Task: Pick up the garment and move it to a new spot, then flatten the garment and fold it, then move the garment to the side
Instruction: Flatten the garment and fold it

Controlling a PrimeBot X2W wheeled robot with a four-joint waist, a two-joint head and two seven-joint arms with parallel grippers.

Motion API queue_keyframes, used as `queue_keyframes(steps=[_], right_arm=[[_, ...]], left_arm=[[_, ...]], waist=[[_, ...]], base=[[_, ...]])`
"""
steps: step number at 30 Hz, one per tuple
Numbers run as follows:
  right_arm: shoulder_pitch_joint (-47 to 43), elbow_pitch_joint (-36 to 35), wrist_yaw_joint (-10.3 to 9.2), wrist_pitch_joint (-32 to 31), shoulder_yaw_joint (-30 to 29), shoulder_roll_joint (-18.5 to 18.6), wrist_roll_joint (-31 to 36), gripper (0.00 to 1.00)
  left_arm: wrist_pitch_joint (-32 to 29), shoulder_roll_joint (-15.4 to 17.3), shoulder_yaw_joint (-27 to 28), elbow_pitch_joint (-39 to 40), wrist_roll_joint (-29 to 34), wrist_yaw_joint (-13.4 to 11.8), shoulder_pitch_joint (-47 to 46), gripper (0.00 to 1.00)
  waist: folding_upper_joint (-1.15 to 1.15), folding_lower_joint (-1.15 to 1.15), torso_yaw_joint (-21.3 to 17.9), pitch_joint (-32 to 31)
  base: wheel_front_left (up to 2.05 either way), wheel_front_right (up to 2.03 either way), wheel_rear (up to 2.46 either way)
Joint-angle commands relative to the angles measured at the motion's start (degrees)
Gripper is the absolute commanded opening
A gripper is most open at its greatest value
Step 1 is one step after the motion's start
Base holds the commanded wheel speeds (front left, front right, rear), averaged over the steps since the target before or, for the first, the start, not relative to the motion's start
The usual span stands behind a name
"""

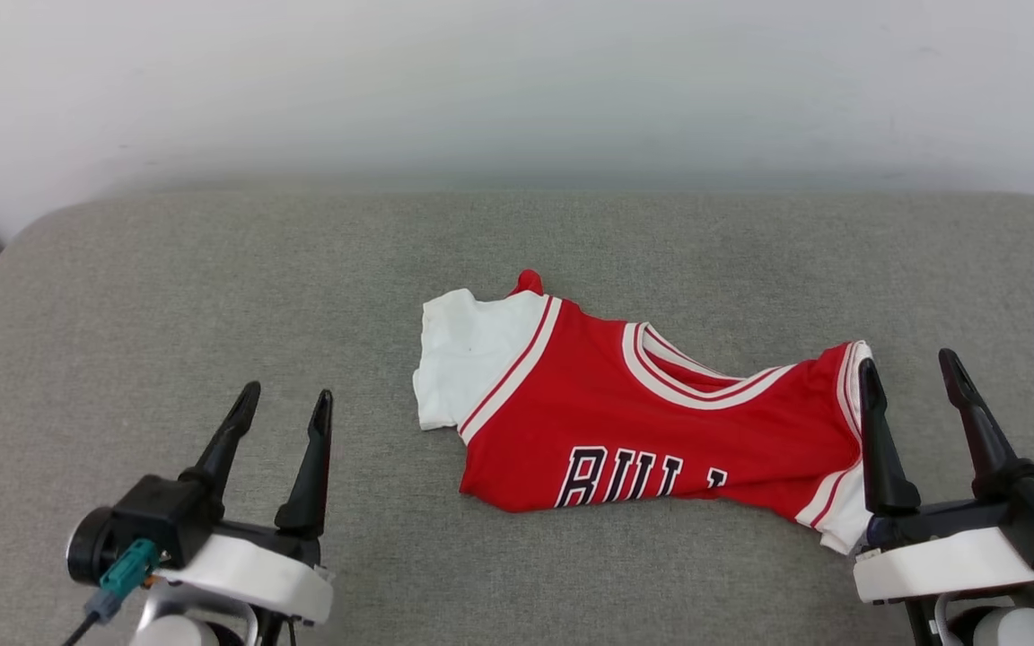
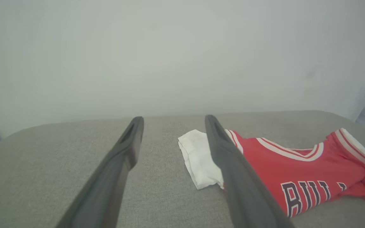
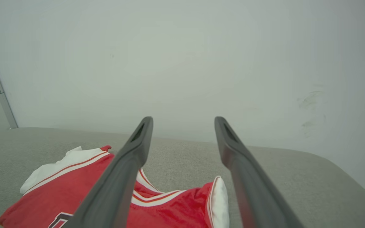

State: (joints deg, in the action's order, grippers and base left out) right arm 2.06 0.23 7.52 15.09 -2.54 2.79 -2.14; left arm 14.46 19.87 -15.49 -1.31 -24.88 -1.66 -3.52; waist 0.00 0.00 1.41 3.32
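Observation:
The garment (image 1: pixel 652 422), a red jersey with white sleeves, striped trim and black lettering, lies crumpled in the middle of the grey cushioned surface (image 1: pixel 212 287). My left gripper (image 1: pixel 285 402) hovers open at the lower left, well clear of the white sleeve. My right gripper (image 1: pixel 910 371) stands open at the lower right, its inner finger overlapping the jersey's right edge in the head view. In the left wrist view the garment (image 2: pixel 296 171) lies to the right of the left gripper (image 2: pixel 173 120). In the right wrist view the garment (image 3: pixel 74 186) lies below and left of the right gripper (image 3: pixel 184 121).
A pale wall (image 1: pixel 517 90) rises behind the grey surface. The surface's rounded back corners curve away at far left and far right. Bare grey fabric stretches on both sides of the jersey and in front of it.

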Motion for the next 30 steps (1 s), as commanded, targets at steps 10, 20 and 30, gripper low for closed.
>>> queue_keyframes(steps=[10,20,30], right_arm=[[2.7,-2.8,-0.05,0.1,-1.4,0.2,-0.6,1.0],[6.0,-3.8,-0.05,0.1,-0.8,0.2,-2.2,1.0],[8.0,-4.1,-0.05,0.1,0.8,0.1,-5.3,1.0]], left_arm=[[-17.3,8.1,-1.1,1.8,-2.6,6.6,-19.0,1.0],[-48.4,17.9,-7.8,-2.8,-15.2,9.1,-38.8,1.0],[-68.1,24.6,-14.7,-7.8,-24.0,9.1,-49.0,1.0]], waist=[[0.0,0.0,-4.5,8.7],[0.0,0.0,-10.0,17.8],[0.0,0.0,-14.7,24.8]], base=[[0.0,0.0,0.0],[0.0,0.0,0.0],[0.0,0.0,0.0]])
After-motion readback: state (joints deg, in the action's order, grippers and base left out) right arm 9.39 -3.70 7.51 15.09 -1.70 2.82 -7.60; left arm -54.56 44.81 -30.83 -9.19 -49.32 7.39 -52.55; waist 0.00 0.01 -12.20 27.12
